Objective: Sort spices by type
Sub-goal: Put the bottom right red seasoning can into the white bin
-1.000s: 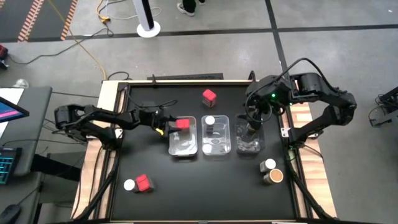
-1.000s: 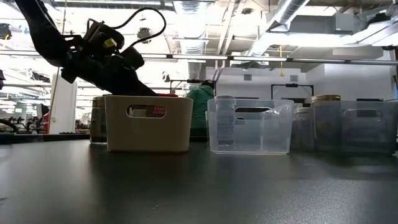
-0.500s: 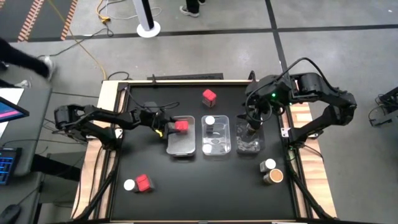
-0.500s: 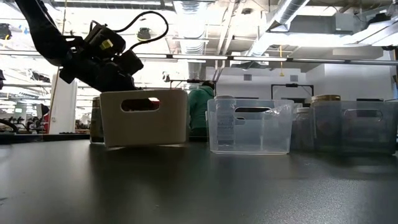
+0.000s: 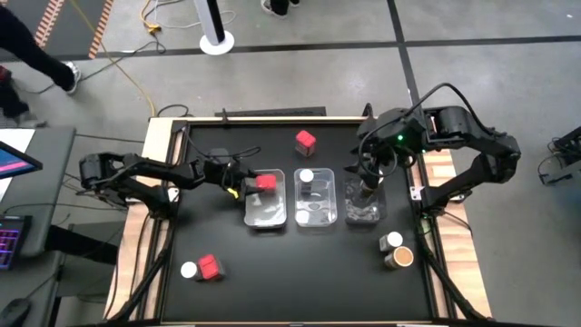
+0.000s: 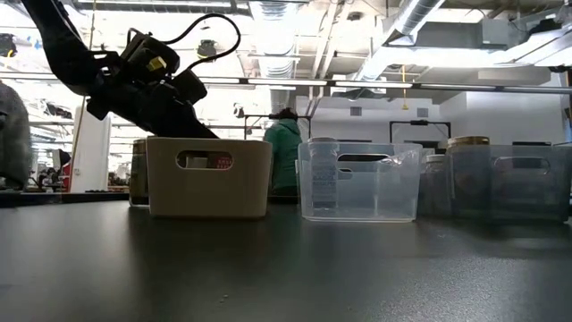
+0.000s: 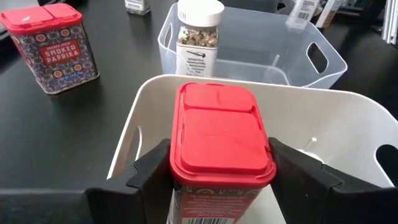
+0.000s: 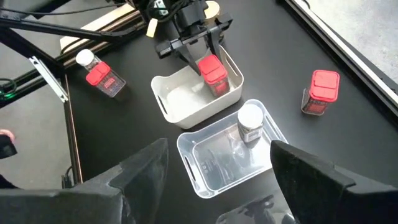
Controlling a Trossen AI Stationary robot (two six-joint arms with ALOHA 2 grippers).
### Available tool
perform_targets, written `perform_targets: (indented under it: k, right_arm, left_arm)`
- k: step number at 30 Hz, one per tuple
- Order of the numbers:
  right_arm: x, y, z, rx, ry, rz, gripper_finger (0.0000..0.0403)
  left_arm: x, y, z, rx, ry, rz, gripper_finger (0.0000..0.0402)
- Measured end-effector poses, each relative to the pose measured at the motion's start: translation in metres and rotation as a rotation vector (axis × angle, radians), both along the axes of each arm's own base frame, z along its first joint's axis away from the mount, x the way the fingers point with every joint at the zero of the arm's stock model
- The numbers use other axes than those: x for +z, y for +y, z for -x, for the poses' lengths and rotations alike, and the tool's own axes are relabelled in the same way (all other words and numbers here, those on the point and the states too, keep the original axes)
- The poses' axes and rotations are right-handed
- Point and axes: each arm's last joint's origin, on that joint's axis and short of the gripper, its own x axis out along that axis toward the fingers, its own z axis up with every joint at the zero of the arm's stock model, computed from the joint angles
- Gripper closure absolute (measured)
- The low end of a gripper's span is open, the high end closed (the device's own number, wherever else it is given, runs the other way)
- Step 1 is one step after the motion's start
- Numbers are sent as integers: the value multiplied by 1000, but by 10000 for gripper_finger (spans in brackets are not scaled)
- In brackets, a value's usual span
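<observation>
Black table [image 5: 227, 227] with three trays in a row across the middle: white tray [image 5: 266, 214], middle clear tray [image 5: 318, 214], right clear tray [image 5: 363, 216].

Left claw [image 5: 257, 182] reaching into the white tray, clamped on a red box [image 7: 221, 134] held upright just inside the rim, not yet let go. Right claw [image 5: 366, 186] hovering over the right clear tray, fingers spread wide, holding nothing.

Sorting judged to be at an early stage. One white-lidded jar [image 5: 307, 177] standing in the middle tray. Loose on the table: a second red box [image 5: 305, 141] at the far side, a third red box [image 5: 210, 266] touching a white-lidded jar [image 5: 189, 270] near left, another white-lidded jar [image 5: 392, 242] beside a brown-lidded jar [image 5: 399, 258] near right.

From the left wrist, a close look at the grip, both fingers pressed on the box's sides. From above, the whole spread of leftovers. From table height, a brown lid [image 6: 467, 141] by the right tray; inside or in front, impossible to tell.
</observation>
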Motion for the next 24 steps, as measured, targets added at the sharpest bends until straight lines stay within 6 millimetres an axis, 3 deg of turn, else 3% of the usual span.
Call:
perform_targets:
  k: [24]
  right_arm:
    - [0, 0, 0, 1, 1, 1, 92]
  left_arm:
    - [0, 0, 0, 59, 4, 93, 168]
